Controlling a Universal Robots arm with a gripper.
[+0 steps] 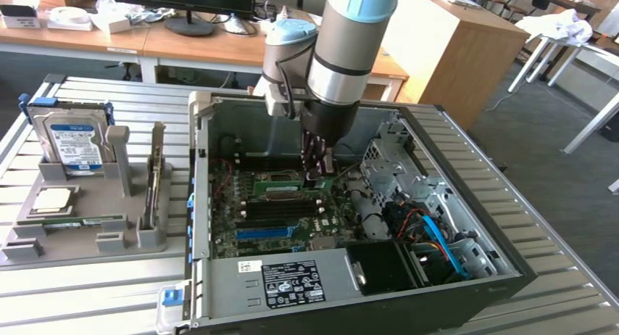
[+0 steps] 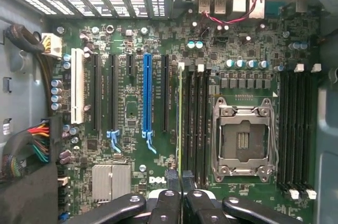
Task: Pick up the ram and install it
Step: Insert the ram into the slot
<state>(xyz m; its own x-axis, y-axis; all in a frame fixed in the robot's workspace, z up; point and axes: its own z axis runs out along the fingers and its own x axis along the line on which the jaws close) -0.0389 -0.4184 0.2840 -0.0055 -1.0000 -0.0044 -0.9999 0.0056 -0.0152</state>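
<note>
My gripper (image 1: 317, 175) hangs inside the open computer case (image 1: 454, 168), low over the motherboard (image 1: 280, 212). It is shut on the ram (image 2: 180, 118), a thin green stick seen edge-on in the wrist view, running away from the black fingers (image 2: 170, 182). The ram hovers along the nearest of the black memory slots (image 2: 193, 123), beside the open CPU socket (image 2: 243, 139). Whether its lower edge touches the slot I cannot tell. In the exterior view a long green piece of the ram (image 1: 328, 178) shows to the left of the fingers.
A second bank of black memory slots (image 2: 296, 129) lies on the socket's other side. Blue and black expansion slots (image 2: 147, 92) and cable bundles (image 2: 31, 150) sit nearby. At the exterior view's left, a grey holder (image 1: 68, 241) carries a hard drive (image 1: 69, 143), a CPU (image 1: 53, 199) and an upright card (image 1: 155, 183).
</note>
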